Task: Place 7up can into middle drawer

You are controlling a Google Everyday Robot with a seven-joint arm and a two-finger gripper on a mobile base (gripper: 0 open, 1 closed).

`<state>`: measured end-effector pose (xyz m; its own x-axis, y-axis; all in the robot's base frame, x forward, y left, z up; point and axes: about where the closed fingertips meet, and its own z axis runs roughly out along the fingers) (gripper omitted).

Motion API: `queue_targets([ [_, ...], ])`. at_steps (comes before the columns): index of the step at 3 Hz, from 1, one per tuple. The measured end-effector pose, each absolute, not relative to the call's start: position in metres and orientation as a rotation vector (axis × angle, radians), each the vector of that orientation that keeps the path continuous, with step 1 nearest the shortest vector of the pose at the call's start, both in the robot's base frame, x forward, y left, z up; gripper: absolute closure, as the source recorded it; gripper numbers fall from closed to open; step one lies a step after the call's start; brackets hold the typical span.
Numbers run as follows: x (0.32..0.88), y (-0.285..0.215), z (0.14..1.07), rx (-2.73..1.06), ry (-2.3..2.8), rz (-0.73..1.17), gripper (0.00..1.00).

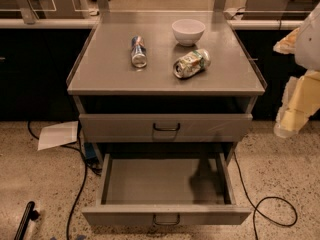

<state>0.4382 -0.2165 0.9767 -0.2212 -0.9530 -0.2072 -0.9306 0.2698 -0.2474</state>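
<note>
7up can lying diagonally; gripper at right edge.

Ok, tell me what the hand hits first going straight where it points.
The hand, right of the cabinet, points down. It would probably meet the floor beside the open middle drawer first, missing the 7up can; depth is unclear.

Only a small bit of the robot shows, at the right edge. Up top is a big, round, smooth white shell. Under it are blocky pale yellow arm pieces with whitish edges and soft corners. The pale yellow and white gripper is the lowest part, halfway down the right edge, with a rounded whitish tip.
</note>
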Motion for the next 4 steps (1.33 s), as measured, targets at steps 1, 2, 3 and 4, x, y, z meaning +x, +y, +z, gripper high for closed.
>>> queue_targets([
  [1,0.438,-0.217,0.977,-1.724,2.230,-0.100,0.00],
  [2,0.444,-0.223,0.970,-1.719,2.165,-0.072,0.00],
  [3,0.473,-0.233,0.955,-1.809,2.037,0.034,0.00],
  [4,0.517,-0.247,0.951,-1.882,1.865,0.105,0.00],
])
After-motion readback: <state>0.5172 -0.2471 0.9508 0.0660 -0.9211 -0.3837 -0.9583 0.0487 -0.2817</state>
